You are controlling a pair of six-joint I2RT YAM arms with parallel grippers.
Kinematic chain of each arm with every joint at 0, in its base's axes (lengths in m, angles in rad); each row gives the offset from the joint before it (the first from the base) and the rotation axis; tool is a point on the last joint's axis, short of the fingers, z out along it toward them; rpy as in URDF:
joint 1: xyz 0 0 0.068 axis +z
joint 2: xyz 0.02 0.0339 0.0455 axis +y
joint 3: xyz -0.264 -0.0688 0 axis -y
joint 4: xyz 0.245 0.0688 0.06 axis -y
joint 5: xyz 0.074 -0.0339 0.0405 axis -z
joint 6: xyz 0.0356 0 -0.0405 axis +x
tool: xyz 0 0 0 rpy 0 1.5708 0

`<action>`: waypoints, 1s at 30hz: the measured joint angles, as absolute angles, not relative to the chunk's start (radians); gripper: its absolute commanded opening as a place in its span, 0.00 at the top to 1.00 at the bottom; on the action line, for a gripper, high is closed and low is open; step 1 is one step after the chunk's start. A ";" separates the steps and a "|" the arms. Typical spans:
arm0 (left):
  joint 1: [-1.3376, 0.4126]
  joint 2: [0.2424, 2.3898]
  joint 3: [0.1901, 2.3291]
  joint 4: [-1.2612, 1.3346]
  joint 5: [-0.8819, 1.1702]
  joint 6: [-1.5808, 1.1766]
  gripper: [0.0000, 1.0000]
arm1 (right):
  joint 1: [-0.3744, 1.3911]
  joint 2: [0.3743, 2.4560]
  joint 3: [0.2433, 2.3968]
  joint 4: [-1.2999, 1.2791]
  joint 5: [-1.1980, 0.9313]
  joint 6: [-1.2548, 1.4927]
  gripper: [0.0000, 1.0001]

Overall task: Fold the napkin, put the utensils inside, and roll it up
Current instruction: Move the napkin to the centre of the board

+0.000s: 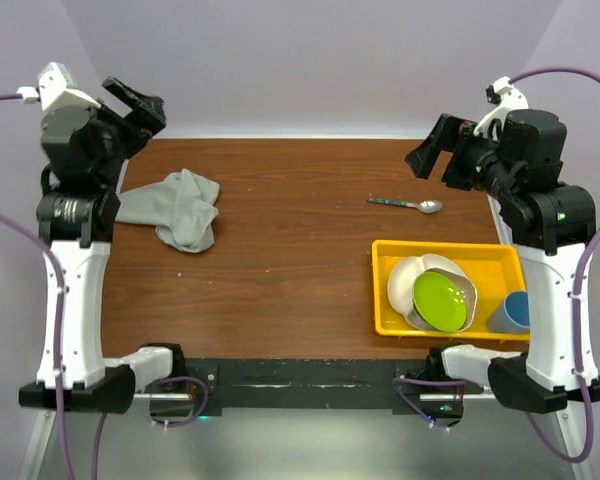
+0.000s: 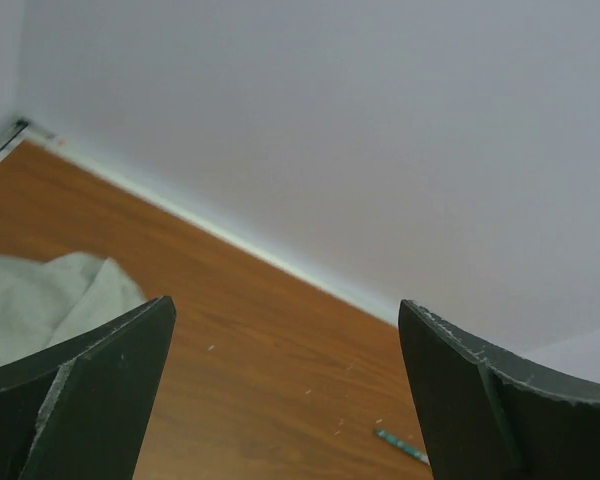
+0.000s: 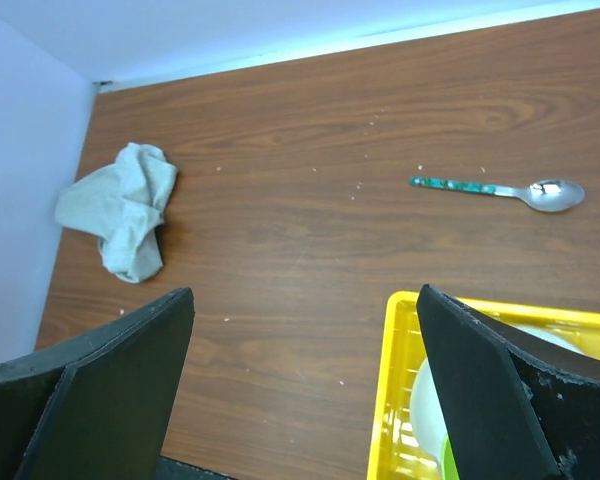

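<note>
The left gripper (image 1: 137, 107) is raised above the far left corner of the table (image 1: 290, 270), its jaws spread wide and holding nothing; in its wrist view the two dark fingers (image 2: 100, 390) frame bare wood and the wall behind. Just below and right of it the napkin (image 1: 180, 210) lies crumpled in a loose heap on the left side of the table, near the left edge, not folded, with no gripper touching it. The left wrist view catches one pale corner of it (image 2: 40, 300) at the left edge, and the right wrist view shows the whole heap (image 3: 120, 210) near the side wall. The middle of the table is brown wood. Right of centre the spoon (image 1: 408, 204) lies flat, well apart from the napkin, its handle to the left and its bowl to the right; the right wrist view (image 3: 500, 189) shows a greenish patterned handle and a shiny oval bowl. The right gripper (image 1: 432, 152) hangs in the air above the far right of the table, just beyond the spoon, jaws released and empty, its fingers (image 3: 110, 390) wide apart. Nearer than the spoon, a yellow tray (image 1: 440, 247) sits on the right side, holding a white bowl (image 1: 420, 272), a green dish (image 1: 440, 300) nested in a grey one, and a blue cup (image 1: 510, 312).
</note>
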State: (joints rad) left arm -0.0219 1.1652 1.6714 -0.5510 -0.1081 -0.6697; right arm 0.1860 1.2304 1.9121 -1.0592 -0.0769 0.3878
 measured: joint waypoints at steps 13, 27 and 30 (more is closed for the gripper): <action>-0.019 1.830 1.376 -0.649 -0.273 -0.578 0.04 | 0.191 1.283 1.827 -1.143 -0.112 0.373 0.02; -0.097 1.832 1.312 -0.514 -0.128 -0.587 1.00 | 0.265 1.304 1.734 -1.106 -0.174 0.381 0.02; -0.206 1.708 1.226 -0.517 -0.124 -0.612 1.00 | 0.369 1.364 1.726 -1.057 -0.175 0.396 0.02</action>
State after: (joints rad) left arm -0.2058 1.7084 1.2263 -0.5171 -0.1238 -0.6117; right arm 0.3691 1.3636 1.7264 -1.0573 -0.1745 0.3962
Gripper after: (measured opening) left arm 0.029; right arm 0.983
